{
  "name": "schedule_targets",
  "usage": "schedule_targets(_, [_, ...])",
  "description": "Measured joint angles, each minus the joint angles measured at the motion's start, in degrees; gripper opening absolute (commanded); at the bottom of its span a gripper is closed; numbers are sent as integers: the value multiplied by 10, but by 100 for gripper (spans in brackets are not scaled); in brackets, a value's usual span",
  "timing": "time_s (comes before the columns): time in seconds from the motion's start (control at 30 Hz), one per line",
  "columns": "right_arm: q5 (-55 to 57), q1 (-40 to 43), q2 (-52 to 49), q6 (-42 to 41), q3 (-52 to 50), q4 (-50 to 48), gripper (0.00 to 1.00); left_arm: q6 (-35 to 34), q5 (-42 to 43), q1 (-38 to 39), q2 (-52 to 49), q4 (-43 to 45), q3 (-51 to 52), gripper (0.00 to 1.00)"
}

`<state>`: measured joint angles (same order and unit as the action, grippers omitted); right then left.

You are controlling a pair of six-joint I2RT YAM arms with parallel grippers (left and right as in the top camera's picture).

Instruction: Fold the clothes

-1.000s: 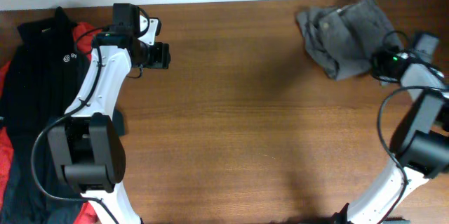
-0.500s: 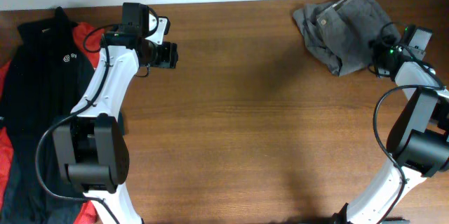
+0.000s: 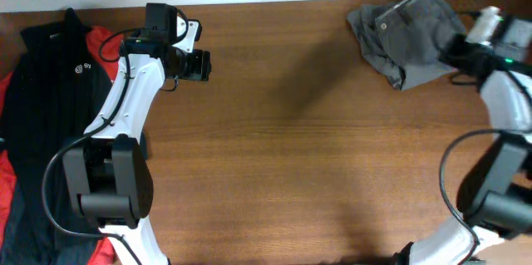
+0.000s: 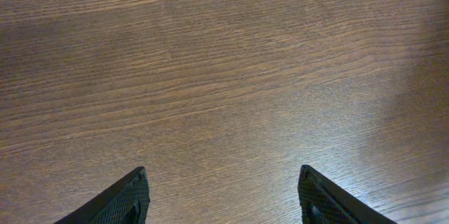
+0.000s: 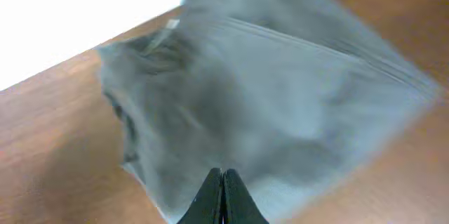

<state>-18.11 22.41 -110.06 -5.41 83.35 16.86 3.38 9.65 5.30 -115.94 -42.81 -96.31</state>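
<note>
Shorts (image 3: 411, 36) lie bunched, waistband facing left, long axis unclear; right claw (image 5: 222, 176) closed, left claw (image 4: 222, 172) wide.

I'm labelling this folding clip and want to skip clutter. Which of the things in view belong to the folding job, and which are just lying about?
Part of the job:
- grey shorts, crumpled at the far right of the table

Just lying about:
- black jacket, at the left edge
- red garment, showing from beneath the jacket
</note>
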Motion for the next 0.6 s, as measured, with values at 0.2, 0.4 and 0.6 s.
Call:
schedule_targets(0.2, [30,-78,-106,20,-1,-177,4,0,0,0,0,0,0,68])
schedule_targets(0.4, [54,-118,-193,27,-1,-294,4,0,0,0,0,0,0,68])
schedule_targets(0.6, [74,-131,-232,29,0,-315,4,0,-1,0,0,0,0,68])
